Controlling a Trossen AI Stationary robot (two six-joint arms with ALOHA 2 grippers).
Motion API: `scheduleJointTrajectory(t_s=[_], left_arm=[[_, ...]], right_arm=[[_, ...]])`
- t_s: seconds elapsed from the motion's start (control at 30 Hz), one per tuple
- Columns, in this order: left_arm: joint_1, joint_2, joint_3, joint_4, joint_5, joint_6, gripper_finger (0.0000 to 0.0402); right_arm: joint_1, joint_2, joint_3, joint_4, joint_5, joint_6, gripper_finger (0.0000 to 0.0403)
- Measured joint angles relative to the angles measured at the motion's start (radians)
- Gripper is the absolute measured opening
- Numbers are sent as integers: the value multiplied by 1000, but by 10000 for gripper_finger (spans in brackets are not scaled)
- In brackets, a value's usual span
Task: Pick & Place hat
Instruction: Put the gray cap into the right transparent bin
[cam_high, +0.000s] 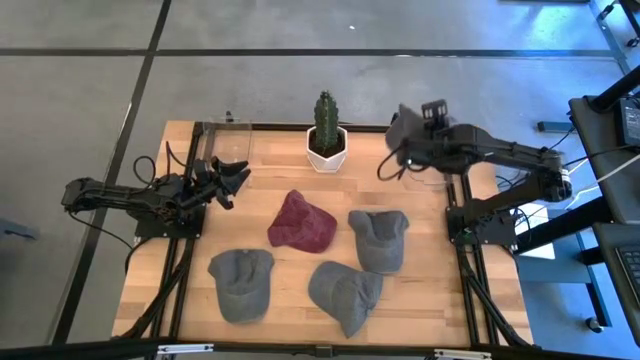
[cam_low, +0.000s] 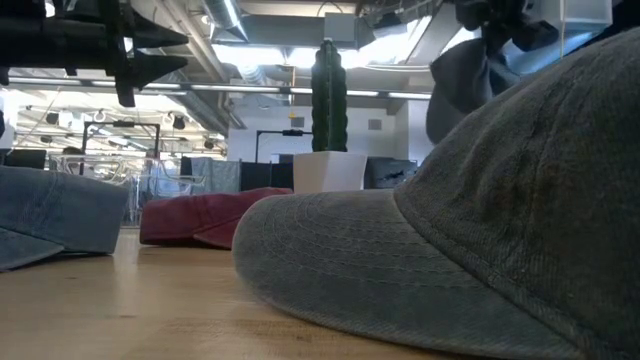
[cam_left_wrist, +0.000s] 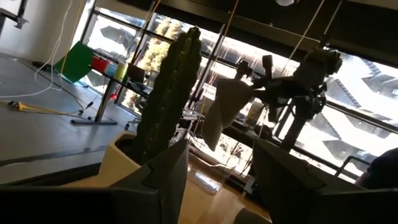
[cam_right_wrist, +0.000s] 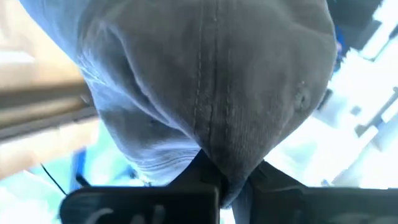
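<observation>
1. High view: the right gripper (cam_high: 400, 135) is raised over the bench's far right corner, pinched shut on a grey hat (cam_high: 403, 128) that hangs from it clear of the wood. The left gripper (cam_high: 232, 176) hovers near the left edge with its fingers parted and nothing between them. A potted cactus (cam_high: 326, 132) stands at the middle of the far edge. A maroon hat (cam_high: 302, 223) lies at the bench's centre, and three more grey hats lie flat: one right of centre (cam_high: 379, 238), one at the near edge, middle (cam_high: 344, 292), and one toward the near left corner (cam_high: 241, 283).

2. Low view: a grey hat on the bench (cam_low: 470, 240) fills the right side, close to the camera. The held hat (cam_low: 470, 75) dangles high behind it. The cactus (cam_low: 328, 85) rises from a white pot, with the maroon hat (cam_low: 195, 215) beside it.

3. Left wrist view: the left gripper's fingers (cam_left_wrist: 168, 171) stand apart, empty. Past them is the cactus (cam_left_wrist: 171, 93) and, farther off, what seems to be the hat (cam_left_wrist: 224, 109) hanging from the right arm.

4. Right wrist view: the right gripper (cam_right_wrist: 227, 180) is closed tight on a fold of the grey hat (cam_right_wrist: 205, 81), which fills most of the view.
</observation>
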Motion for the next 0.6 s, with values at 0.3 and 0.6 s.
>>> scheduleJointTrajectory(t_s=[0.3,0.6], left_arm=[[0,0,0,0,-74,31,175],[0,0,0,0,-76,66,175]], right_arm=[[-249,-10,-2,3,60,-155,10],[-421,2,-49,209,63,-382,10]])
